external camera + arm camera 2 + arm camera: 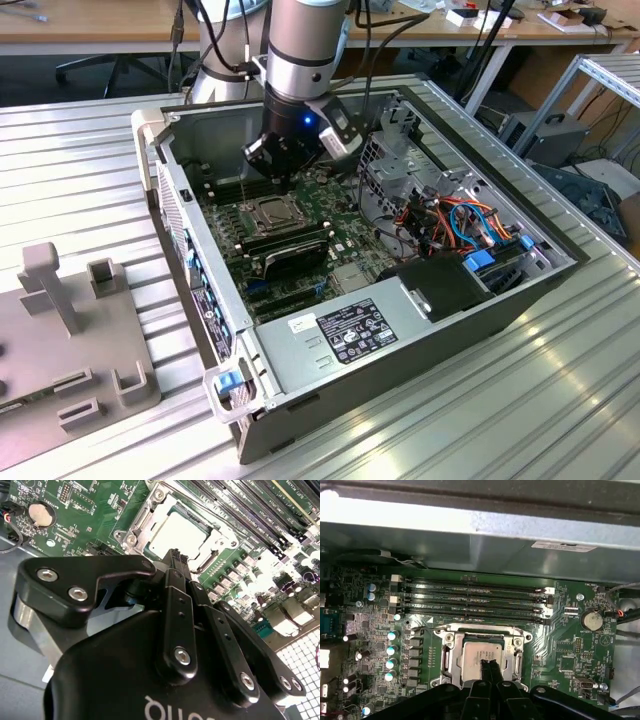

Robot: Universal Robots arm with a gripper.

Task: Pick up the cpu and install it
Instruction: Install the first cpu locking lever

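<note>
We find the cpu (481,656) lying flat inside the socket frame (451,652) on the motherboard (570,655), so placement looks done. The end effector (489,666) hangs directly over the chip with its fingers (176,567) pressed together and nothing between them. Whether the tips touch the metal top we cannot tell. In both wrist views the end effector's body hides the near edge of the socket, so we cannot judge the chip's seating there or the retention frame's position.
</note>
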